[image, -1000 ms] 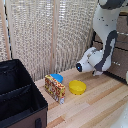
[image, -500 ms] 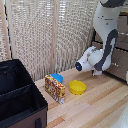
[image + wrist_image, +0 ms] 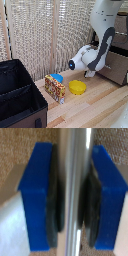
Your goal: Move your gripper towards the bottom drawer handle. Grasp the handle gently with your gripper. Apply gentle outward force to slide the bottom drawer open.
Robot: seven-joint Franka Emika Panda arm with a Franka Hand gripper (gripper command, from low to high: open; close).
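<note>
Brown drawer front (image 3: 30, 135) behind; gripper (image 3: 74, 195) clamped on bottom drawer handle (image 3: 75, 158), pads (image 3: 37, 193) touching bar.

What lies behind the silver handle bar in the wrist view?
Behind the bottom drawer handle, the bottom drawer front shows as brown grainy surface. The gripper has blue fingertips flanking the bar, and they cover much of the panel.
</note>
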